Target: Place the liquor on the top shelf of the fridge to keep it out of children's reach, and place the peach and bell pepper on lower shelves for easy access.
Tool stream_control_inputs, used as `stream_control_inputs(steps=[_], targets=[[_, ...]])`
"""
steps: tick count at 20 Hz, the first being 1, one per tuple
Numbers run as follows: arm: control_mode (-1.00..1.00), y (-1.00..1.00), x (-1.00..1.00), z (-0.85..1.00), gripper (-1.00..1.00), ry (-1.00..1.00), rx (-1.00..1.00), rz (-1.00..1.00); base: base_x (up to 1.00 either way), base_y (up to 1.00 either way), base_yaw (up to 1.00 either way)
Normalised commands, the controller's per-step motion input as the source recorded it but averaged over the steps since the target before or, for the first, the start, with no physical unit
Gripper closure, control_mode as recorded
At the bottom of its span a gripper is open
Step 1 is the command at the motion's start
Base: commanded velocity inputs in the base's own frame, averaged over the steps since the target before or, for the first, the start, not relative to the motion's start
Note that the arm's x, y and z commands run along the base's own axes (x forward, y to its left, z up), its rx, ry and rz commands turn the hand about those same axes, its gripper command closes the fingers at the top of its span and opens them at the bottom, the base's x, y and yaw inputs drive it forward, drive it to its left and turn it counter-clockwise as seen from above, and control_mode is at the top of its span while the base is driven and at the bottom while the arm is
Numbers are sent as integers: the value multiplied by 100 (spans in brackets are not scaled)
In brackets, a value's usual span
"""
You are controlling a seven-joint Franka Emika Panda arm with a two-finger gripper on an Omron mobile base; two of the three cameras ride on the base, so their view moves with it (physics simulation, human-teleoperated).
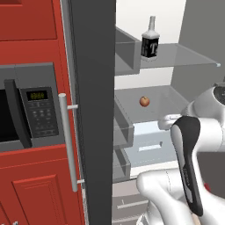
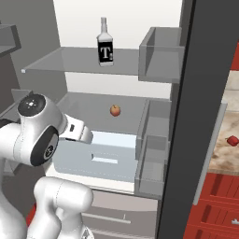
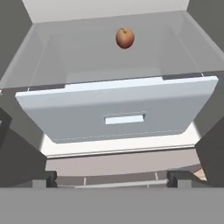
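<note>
Hand view shows my gripper (image 3: 112,177) wide open and holding nothing, before the fridge (image 1: 93,110); beyond it, the peach (image 3: 124,38) sits mid-shelf toward the back; in the base views, highest, the liquor (image 2: 105,44) stands on the top shelf (image 2: 60,60); the bell pepper (image 2: 232,140) lies on the counter (image 2: 224,156)

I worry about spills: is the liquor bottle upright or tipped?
Upright: the liquor stands on its base on the top shelf, neck pointing straight up.

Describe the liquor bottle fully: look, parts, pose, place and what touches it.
The liquor is a small square bottle with a dark body, a dark label bearing a white letter, a clear narrow neck and a pale cap. It stands upright on the top shelf of the open fridge, resting on the glass panel alone, nothing else touching it.
</note>
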Motion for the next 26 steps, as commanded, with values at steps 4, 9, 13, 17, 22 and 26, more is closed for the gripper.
stream_control_inputs(steps=[4,9,13,17,22,26], targets=[[-100,0,-28,3,-100,0,-4,0,0,0,0],[100,0,-30,5,-100,0,-5,0,-12,0,0],[100,0,0,0,-100,0,0,0,-79,-12,0],[100,0,0,0,-100,0,0,0,-100,-36,-3],[100,0,0,0,-100,0,0,0,-79,-76,-38],[100,0,0,0,-100,0,0,0,-13,-81,-58]])
